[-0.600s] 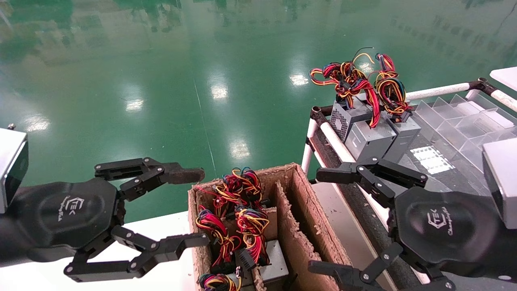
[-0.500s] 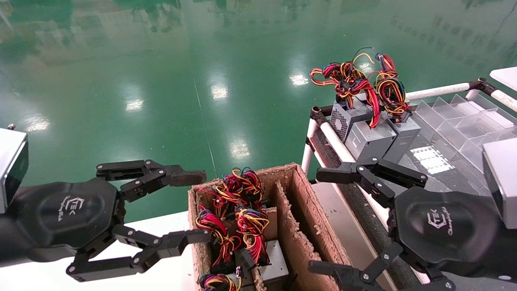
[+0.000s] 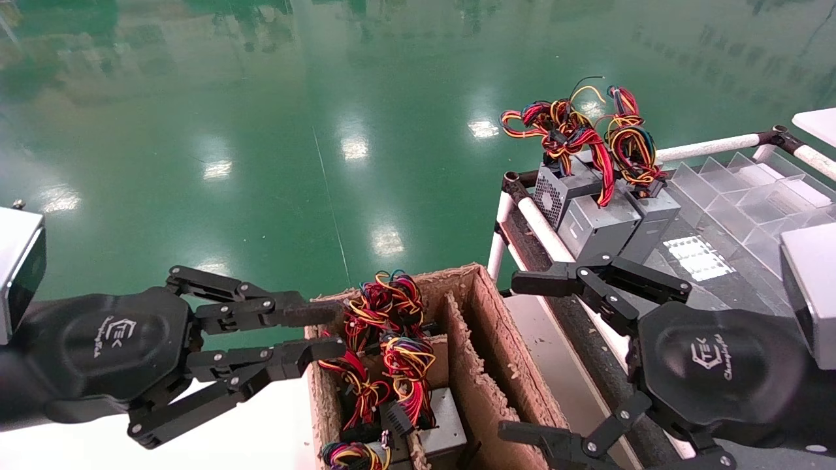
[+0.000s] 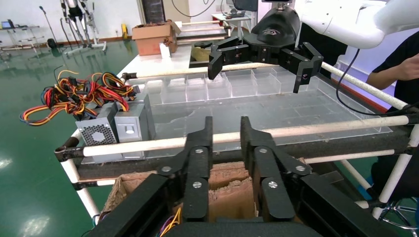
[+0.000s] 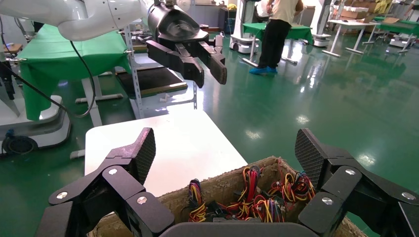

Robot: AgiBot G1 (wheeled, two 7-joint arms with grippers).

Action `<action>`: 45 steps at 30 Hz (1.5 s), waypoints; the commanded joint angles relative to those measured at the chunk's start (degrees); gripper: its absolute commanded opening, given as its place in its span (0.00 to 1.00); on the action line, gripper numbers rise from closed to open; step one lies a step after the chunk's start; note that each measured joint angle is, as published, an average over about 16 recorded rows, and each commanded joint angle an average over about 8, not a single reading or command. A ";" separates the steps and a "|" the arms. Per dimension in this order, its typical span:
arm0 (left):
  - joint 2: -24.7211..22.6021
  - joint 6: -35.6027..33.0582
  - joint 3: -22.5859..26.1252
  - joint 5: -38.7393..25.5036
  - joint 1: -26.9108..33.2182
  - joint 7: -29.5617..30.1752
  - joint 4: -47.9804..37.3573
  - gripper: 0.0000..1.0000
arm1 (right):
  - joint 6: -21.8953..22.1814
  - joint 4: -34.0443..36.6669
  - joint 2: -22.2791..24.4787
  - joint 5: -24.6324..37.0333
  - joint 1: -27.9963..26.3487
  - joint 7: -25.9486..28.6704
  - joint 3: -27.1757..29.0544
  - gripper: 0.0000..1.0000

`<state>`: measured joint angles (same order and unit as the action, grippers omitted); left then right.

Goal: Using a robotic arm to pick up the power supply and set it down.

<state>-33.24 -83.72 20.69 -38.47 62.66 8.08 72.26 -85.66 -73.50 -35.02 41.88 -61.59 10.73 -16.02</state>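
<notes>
Several grey power supplies with red, yellow and black wire bundles [image 3: 385,307] stand in a cardboard box [image 3: 486,307]; one grey casing [image 3: 444,418] shows near its front. Three more power supplies [image 3: 597,225] stand on the rack at the right, also in the left wrist view [image 4: 116,128]. My left gripper [image 3: 326,331] hovers at the box's left rim, fingers parallel with a narrow gap and nothing between them [image 4: 226,123]. My right gripper [image 3: 519,356] is wide open beside the box's right wall, empty [image 5: 225,148]. The right wrist view shows the wire bundles [image 5: 257,197] inside the box.
A pipe-framed rack [image 3: 542,228] holds a clear divided tray [image 3: 751,189] to the right. The box sits on a white table [image 3: 261,444] over a green floor. A cardboard divider [image 3: 457,339] splits the box. A person [image 5: 274,34] stands far off.
My left gripper's fingers have closed from wide open to a narrow gap, and the tips now reach the box's left rim. The right arm has not moved.
</notes>
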 commanded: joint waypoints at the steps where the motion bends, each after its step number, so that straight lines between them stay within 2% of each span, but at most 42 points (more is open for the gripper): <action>1: 0.00 0.00 0.00 0.00 0.00 0.00 0.00 0.00 | 0.00 0.00 0.00 0.00 0.00 0.00 0.00 1.00; 14: 0.00 0.00 0.00 0.00 0.00 0.00 0.00 0.00 | 0.00 0.00 0.00 0.00 0.00 0.00 0.00 1.00; 15: 0.00 0.00 0.00 0.00 0.00 0.00 0.00 0.06 | 0.00 0.00 0.00 0.00 0.00 0.00 0.00 1.00; 22: 0.00 0.00 0.00 0.00 0.00 0.00 0.00 0.93 | 0.00 0.00 0.00 0.00 0.00 0.00 0.00 1.00; 23: 0.00 0.00 0.00 0.00 0.00 0.00 0.00 1.00 | 0.00 0.00 0.00 0.00 0.00 0.00 0.00 1.00; 38: 0.00 0.00 0.00 0.00 0.00 0.00 0.00 1.00 | 0.06 0.02 0.00 0.13 0.03 0.01 -0.06 1.00; 45: 0.00 0.00 0.00 0.00 0.00 0.00 -0.01 1.00 | 2.25 0.00 -0.57 3.37 0.32 -0.19 -1.17 1.00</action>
<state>-33.24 -83.72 20.69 -38.47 62.66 8.08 72.26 -82.65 -73.55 -36.07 45.87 -61.20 10.28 -17.36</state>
